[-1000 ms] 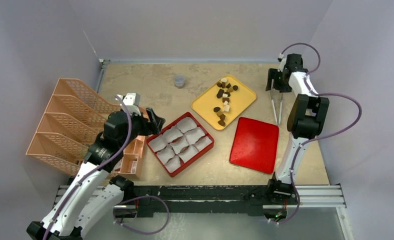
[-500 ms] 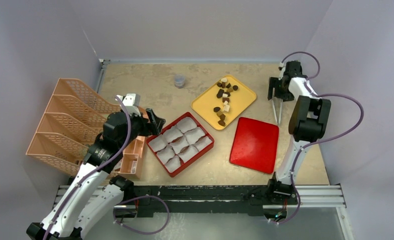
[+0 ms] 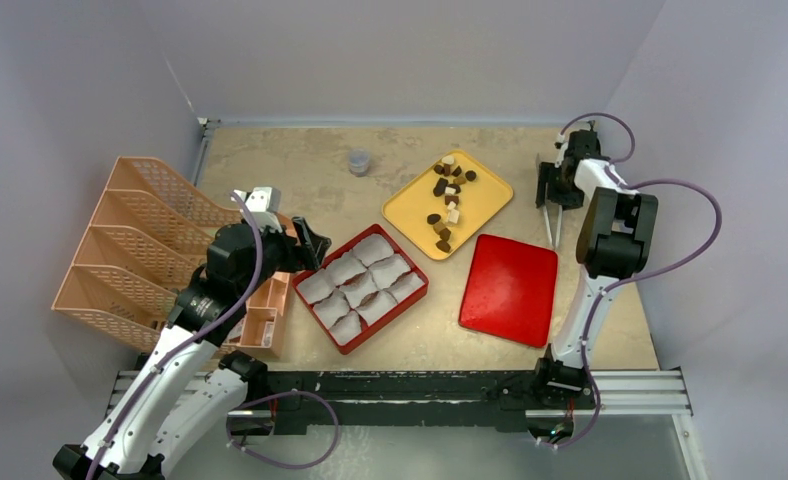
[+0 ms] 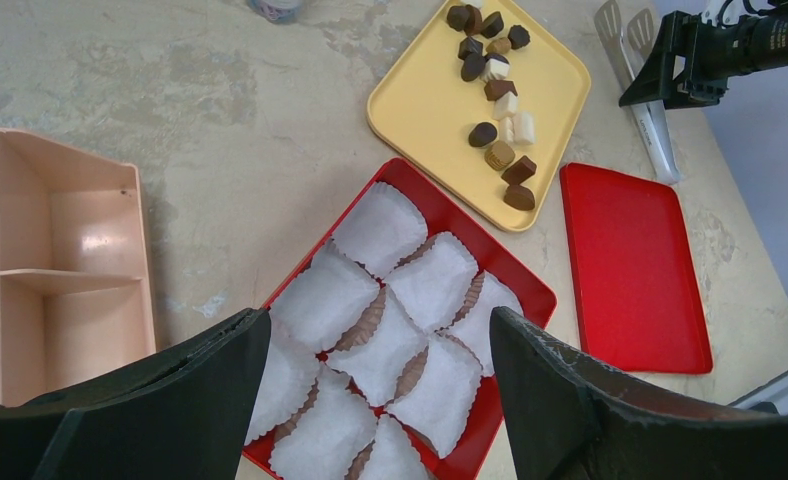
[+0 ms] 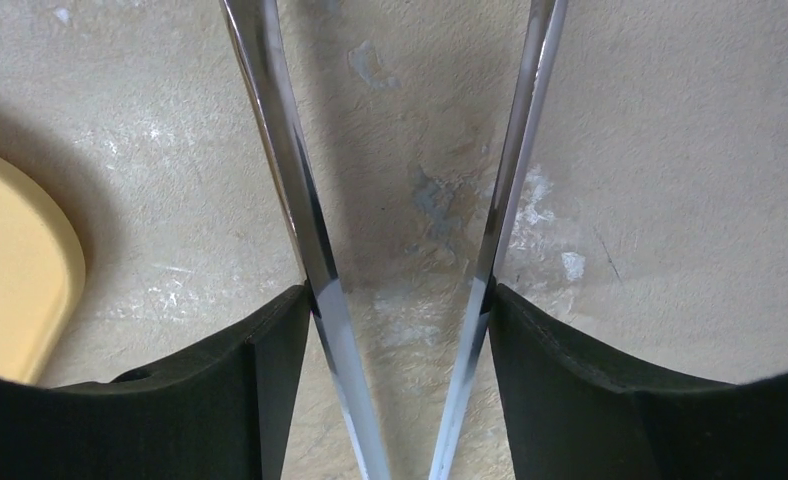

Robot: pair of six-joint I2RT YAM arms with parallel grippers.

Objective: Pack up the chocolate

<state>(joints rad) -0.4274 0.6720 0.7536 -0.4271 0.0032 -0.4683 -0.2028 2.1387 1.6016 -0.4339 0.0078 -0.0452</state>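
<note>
- Top external view, and the packing hasn't properly begun: every one of the small dark-brown, tan and cream chocolate chunks (image 3: 448,200) sits on the flat yellow plastic tray (image 3: 407,207) toward the far side of the worktop.
- Nearer in, the red rectangular box (image 4: 500,264) is lined with white crinkled paper cups (image 4: 380,300), and not one holds a piece as far as I can see.
- What looks like its flat red lid (image 3: 508,290) lies apart, on the box's right.
- Right end effector (image 5: 398,295) is pinching the long metal tongs (image 5: 292,200), fingers pressed on both blades, just right of the tray.
- Left end effector (image 4: 378,325) hovers spread wide over the box, holding nothing.
- Left to do, by my reckoning: tong each chunk across, fill the cups, close the lid.
</note>
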